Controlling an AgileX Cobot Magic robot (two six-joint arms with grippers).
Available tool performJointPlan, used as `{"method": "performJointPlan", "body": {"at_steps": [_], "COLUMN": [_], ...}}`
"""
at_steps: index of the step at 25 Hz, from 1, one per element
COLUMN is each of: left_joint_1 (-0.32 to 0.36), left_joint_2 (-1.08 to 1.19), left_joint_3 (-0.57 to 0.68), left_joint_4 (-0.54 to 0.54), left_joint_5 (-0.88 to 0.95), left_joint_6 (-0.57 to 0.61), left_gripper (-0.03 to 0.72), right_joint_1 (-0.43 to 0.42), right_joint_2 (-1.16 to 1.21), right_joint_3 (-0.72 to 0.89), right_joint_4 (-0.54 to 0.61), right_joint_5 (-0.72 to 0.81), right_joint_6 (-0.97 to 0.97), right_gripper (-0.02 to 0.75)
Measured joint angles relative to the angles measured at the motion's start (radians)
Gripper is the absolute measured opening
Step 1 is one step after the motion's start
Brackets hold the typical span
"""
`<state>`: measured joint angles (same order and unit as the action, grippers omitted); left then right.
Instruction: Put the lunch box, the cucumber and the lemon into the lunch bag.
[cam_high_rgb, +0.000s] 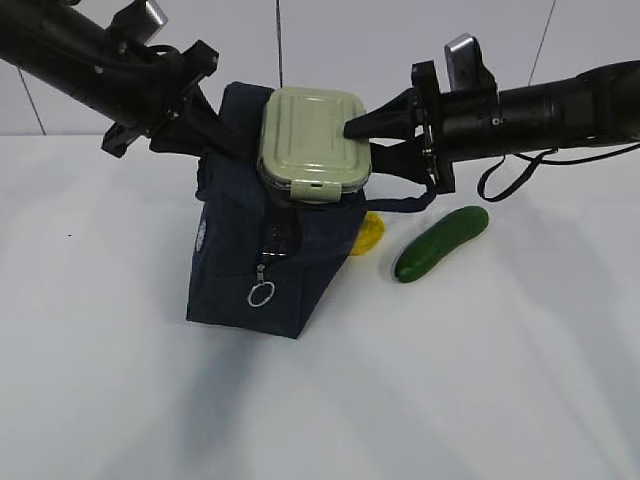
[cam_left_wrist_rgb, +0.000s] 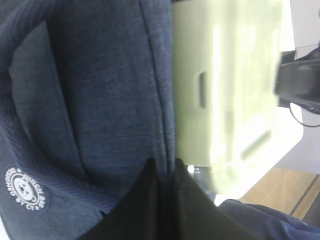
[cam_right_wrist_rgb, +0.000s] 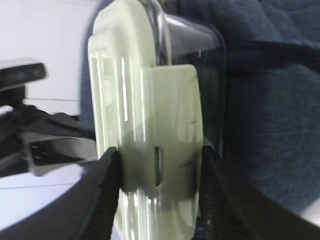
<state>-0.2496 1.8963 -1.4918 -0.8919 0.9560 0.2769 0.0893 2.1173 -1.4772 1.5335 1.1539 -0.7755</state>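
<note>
The navy lunch bag stands left of the table's middle. My left gripper is shut on its upper left rim; in the left wrist view the gripper pinches a fold of the fabric. The sage-lidded lunch box is tilted on edge over the bag's mouth. My right gripper is part open around its right side, one finger on the lid and one on the clear base. The lemon peeks out behind the bag's right side. The cucumber lies to its right.
A zipper ring pull hangs on the bag's front end. A bag handle strap dangles under the right wrist. White tabletop spreads in front, with a tiled wall behind.
</note>
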Motion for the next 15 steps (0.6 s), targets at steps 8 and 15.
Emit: {"method": "performJointPlan", "body": {"at_steps": [8, 15], "left_joint_1": [0.0, 0.0], "left_joint_2": [0.0, 0.0], "left_joint_3": [0.0, 0.0], "left_joint_4": [-0.021, -0.033], "left_joint_5": [0.002, 0.01], "left_joint_6": [0.0, 0.0], "left_gripper": [0.003, 0.003], "right_joint_1": [0.001, 0.049], "right_joint_2": [0.006, 0.006], "right_joint_3": [-0.006, -0.012], "right_joint_4": [-0.089, -0.095], "right_joint_5": [-0.004, -0.08], "right_joint_6": [0.0, 0.0], "right_gripper": [0.347, 0.347]}}
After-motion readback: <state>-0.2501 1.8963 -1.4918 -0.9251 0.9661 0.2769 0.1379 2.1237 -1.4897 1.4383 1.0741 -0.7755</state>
